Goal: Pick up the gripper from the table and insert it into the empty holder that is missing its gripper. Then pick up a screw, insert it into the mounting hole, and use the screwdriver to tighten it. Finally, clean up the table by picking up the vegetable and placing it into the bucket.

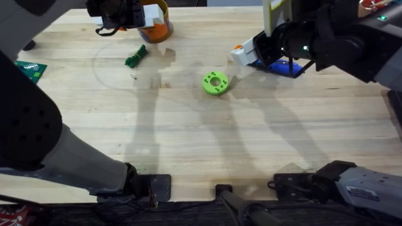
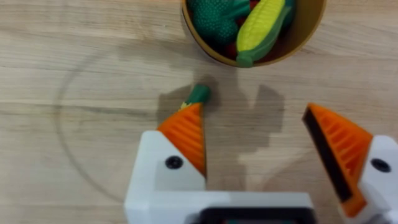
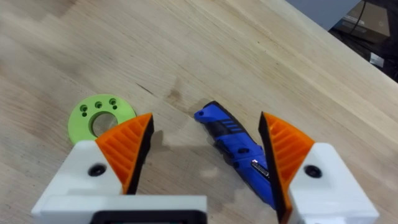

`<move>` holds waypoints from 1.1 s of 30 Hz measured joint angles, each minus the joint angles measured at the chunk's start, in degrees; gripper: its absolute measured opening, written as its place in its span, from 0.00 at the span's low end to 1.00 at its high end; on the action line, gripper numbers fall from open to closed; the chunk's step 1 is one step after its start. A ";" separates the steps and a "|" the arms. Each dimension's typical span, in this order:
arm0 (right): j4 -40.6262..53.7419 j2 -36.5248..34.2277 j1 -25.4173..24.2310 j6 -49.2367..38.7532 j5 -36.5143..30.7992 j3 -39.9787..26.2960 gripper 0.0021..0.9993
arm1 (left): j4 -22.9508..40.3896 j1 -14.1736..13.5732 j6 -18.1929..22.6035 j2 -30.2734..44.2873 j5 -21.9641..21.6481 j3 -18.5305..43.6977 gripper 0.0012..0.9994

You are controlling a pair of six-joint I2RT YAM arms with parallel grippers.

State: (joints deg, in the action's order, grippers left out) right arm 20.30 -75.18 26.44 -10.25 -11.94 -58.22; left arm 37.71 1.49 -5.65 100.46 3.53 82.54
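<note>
left gripper (image 2: 255,149) w/ fingers apart, empty, hovers just short of the bucket (image 1: 158,25) at upper left of overhead. vegetable (image 1: 135,56) lies on the table (image 1: 188,138) just below-left of the bucket, not yet in. right gripper (image 3: 205,155) spread wide over the screwdriver (image 3: 239,149), prob lining up a grab. green disc (image 1: 215,83) sits mid-frame, apart.

The right claw (image 3: 205,155) is wide open, with the screwdriver (image 3: 239,152) lying between its fingers and the green disc (image 3: 99,115) just beside. The left claw (image 2: 255,149) gapes over bare counter (image 2: 74,62); the bucket (image 2: 211,53) sits just ahead.
</note>
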 joint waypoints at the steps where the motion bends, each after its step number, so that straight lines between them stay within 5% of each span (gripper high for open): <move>1: 0.29 0.00 0.00 -0.02 -0.01 0.00 0.97 | 0.18 -0.08 -0.11 0.04 0.03 0.00 0.94; 14: 1.19 -0.02 0.00 -0.03 -0.01 0.00 0.97 | 4.61 0.31 0.97 1.27 -1.02 -0.01 0.97; 25: 1.21 -0.01 0.00 -0.03 -0.01 0.00 0.97 | 0.47 1.98 22.56 5.66 -1.79 -0.04 0.97; 33: 1.53 -0.02 0.00 -0.03 -0.01 0.00 0.97 | -1.52 2.41 27.86 14.91 -2.79 -0.04 0.97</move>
State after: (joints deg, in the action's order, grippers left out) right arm 21.83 -75.20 26.44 -10.28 -11.94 -58.22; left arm 36.18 3.90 22.21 115.37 0.74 82.50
